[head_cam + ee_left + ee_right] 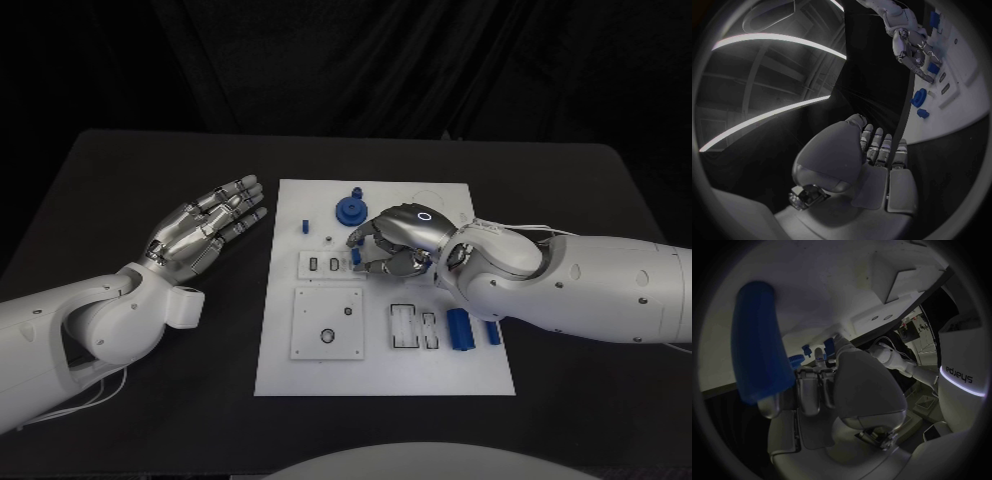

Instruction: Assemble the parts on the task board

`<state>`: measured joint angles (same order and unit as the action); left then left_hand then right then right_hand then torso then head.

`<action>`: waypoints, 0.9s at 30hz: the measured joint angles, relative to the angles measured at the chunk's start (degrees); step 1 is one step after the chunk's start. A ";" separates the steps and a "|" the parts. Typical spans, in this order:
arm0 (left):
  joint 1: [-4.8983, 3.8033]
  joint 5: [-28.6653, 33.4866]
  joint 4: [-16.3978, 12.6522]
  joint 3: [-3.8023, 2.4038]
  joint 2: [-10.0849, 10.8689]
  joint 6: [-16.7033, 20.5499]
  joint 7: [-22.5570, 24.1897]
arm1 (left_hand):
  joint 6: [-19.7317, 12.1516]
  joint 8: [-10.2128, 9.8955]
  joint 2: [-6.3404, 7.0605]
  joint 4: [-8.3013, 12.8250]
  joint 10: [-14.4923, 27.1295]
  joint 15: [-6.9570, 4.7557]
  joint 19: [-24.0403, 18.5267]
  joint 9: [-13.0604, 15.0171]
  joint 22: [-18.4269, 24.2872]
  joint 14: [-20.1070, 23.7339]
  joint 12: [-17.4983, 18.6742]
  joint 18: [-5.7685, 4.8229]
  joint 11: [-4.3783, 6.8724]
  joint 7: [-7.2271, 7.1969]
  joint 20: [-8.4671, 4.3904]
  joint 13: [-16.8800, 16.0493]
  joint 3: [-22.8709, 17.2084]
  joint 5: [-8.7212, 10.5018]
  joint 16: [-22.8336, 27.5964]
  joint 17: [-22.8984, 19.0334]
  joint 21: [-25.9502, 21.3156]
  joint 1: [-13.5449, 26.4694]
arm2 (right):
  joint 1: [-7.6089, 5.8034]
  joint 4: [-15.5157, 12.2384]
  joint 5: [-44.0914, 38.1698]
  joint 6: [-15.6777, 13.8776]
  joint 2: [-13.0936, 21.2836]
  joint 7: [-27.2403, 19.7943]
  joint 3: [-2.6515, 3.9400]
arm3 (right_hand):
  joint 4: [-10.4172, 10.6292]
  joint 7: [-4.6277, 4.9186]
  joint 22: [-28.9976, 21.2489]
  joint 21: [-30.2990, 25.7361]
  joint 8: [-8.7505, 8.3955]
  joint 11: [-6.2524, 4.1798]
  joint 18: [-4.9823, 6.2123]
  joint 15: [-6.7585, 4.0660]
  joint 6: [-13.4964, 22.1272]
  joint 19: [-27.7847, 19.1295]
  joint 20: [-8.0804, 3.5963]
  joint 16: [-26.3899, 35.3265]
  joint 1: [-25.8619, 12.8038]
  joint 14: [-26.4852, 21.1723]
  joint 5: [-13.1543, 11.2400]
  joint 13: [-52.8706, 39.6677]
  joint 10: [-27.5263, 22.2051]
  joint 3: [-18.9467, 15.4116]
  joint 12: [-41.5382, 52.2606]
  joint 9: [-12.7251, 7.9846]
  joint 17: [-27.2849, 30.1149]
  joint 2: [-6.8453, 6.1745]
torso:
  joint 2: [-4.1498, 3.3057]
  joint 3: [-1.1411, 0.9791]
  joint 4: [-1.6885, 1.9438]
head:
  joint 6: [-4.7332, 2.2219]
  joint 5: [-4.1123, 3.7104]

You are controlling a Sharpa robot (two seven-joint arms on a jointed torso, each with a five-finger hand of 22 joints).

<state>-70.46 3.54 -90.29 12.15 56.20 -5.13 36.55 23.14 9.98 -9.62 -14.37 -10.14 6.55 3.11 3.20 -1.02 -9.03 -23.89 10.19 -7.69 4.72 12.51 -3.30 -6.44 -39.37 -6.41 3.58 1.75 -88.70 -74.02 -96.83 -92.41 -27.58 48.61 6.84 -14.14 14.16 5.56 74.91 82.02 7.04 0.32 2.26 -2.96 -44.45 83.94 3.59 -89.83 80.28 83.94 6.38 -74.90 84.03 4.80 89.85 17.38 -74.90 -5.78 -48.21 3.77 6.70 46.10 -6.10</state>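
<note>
Right hand (392, 247) is seen curled over the upper middle of the white task board (433, 375), fingers closed on a small blue part (759, 340). Left hand (206, 228) hovers open and apart above the bench (130, 180), holding nothing. Risk judged: the part could slip or tilt in the grip and miss its slot, or the blue gear (351, 210) just beside could be knocked

Dim scene, black backdrop swallowing detail; task board (310, 375) the brightest surface, evenly lit from above, soft shadows; faint sheen on left hand (206, 229); wrist views fisheye-bent, dark-rimmed; close blue part (759, 340) blurred
</note>
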 measured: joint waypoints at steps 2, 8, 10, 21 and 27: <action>0.00 0.00 0.00 0.00 0.04 0.00 0.00 | 0.00 0.00 0.00 0.00 0.00 0.00 0.00 0.00 0.00 0.00 0.00 0.00 0.00 0.00 0.00 0.00 0.00 0.00 0.00 0.00 0.00 0.00 | 0.01 0.00 0.00 -0.15 0.06 -0.03 -0.02 | 0.14 -0.07 0.00 0.00 -0.28 0.00 0.00 0.00 0.07 0.00 0.00 0.00 -0.02 0.00 -0.26 0.00 0.00 -0.14 0.00 -0.20 0.00 -0.02 | 0.00 0.00 -0.01 | 0.01 0.02; 0.01 0.00 -0.19 0.00 0.33 0.01 0.00 | 0.00 0.00 0.00 0.00 0.00 0.00 0.00 0.00 0.00 0.00 0.21 0.00 0.00 0.00 0.00 0.00 0.00 0.00 0.00 0.00 0.00 0.00 | 0.02 -0.79 -0.01 -1.48 0.84 -0.22 -0.03 | 1.65 -0.16 -0.01 0.00 -0.29 0.00 0.00 0.00 0.78 0.00 0.00 0.00 -0.91 0.00 -2.63 0.00 0.00 -0.48 0.00 -0.81 0.00 -0.99 | -0.01 -0.01 -0.03 | -0.13 0.19; 0.01 0.00 -0.40 0.00 0.54 0.05 0.01 | 0.00 0.00 0.00 -0.02 0.10 0.00 0.00 0.00 0.00 0.00 0.21 0.00 0.10 0.00 0.00 0.00 -0.01 0.00 0.00 0.00 0.00 0.00 | 0.01 -1.45 -0.02 -2.19 1.41 -0.30 -0.03 | 1.99 -0.16 -0.01 0.00 -0.29 0.00 -0.01 0.00 0.77 0.00 0.00 0.00 -1.12 0.00 -3.10 0.00 0.00 -0.71 0.00 -0.90 0.00 -1.65 | -0.01 -0.02 -0.04 | -0.30 0.29; -1.49 -0.28 -2.89 0.10 1.78 1.23 0.02 | 0.00 0.00 0.60 -1.63 0.41 0.74 1.38 0.05 -0.39 -1.46 -0.47 0.00 -0.02 0.00 1.12 0.01 -0.61 2.66 -2.06 0.68 0.47 2.30 | -4.47 -4.53 -0.03 -9.97 4.99 -2.34 -0.04 | 2.11 -0.35 -0.01 0.57 1.76 0.00 0.00 0.00 -1.97 0.00 0.00 0.00 -1.00 0.00 -1.47 0.00 0.00 0.63 0.00 -0.96 0.00 -1.14 | -0.01 -0.04 -0.05 | -1.52 0.61; -4.58 -2.22 -1.97 -0.07 -0.30 1.99 -0.05 | 1.79 0.80 0.67 -2.30 -4.66 1.96 9.20 0.23 -2.36 -12.34 -7.73 0.00 -1.93 -0.08 2.06 -1.46 -1.22 3.34 -11.97 4.36 4.54 3.26 | -6.57 -4.70 -0.04 -14.39 7.24 -4.33 0.00 | 1.72 -0.60 -0.01 1.13 3.83 0.00 -0.01 0.00 -6.41 0.00 0.00 0.00 1.65 0.00 3.40 0.00 0.00 1.61 0.00 -0.96 0.00 -0.10 | 0.06 -0.08 -0.05 | -3.30 1.94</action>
<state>-75.04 1.33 -92.26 12.08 55.90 -3.15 36.50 24.92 10.78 -8.95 -16.67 -14.80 8.52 12.32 3.43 -3.38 -21.37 -31.63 10.19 -9.62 4.64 14.57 -4.76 -7.66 -36.02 -18.39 7.93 6.29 -85.44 -80.59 -101.53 -92.45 -41.97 55.84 2.51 -14.14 15.89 4.96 74.90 83.15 10.87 0.32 2.25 -2.96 -50.86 83.94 3.59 -89.83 81.93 83.94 9.78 -74.90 84.03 6.41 89.85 16.42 -74.90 -5.88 -48.15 3.70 6.65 42.81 -4.16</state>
